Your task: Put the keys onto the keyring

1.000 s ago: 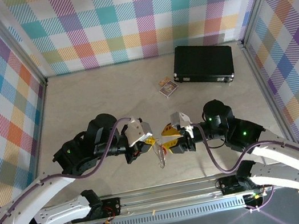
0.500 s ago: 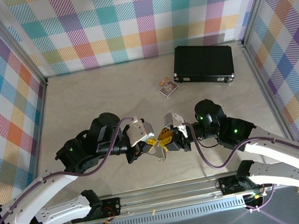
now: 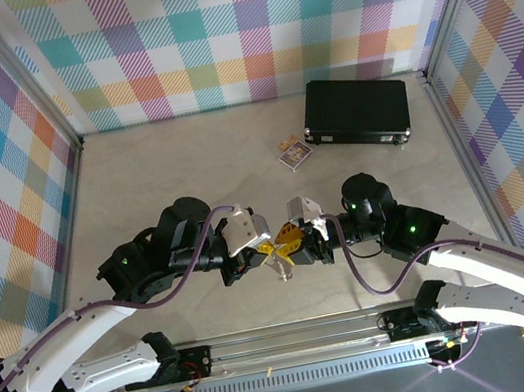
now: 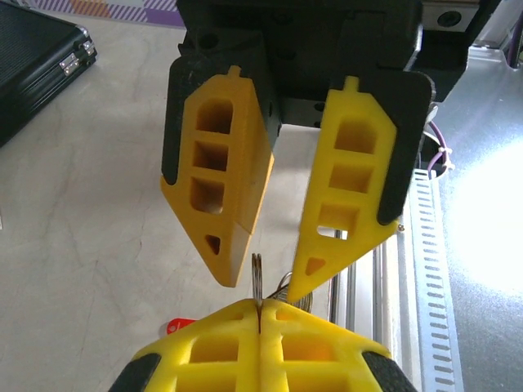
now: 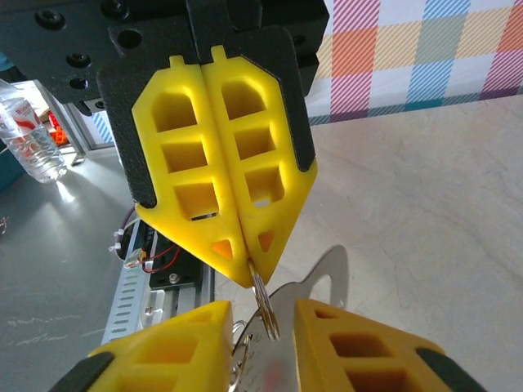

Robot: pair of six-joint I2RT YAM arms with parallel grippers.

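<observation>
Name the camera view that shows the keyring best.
Right wrist view: the keyring hangs close up from the left hand's shut fingers, its narrow loop visible. The left wrist view gives a thin edge of it above that hand's own fingertips; the top view reduces it to a tiny silvery glint.

Bright even light; glare on right, perhaps overexposed.

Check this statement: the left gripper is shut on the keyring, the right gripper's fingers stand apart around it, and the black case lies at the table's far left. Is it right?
No. The top external view shows the black case at the far right of the table, not left. The rest holds: left gripper shut on the keyring, right gripper with fingers apart around it.
</observation>
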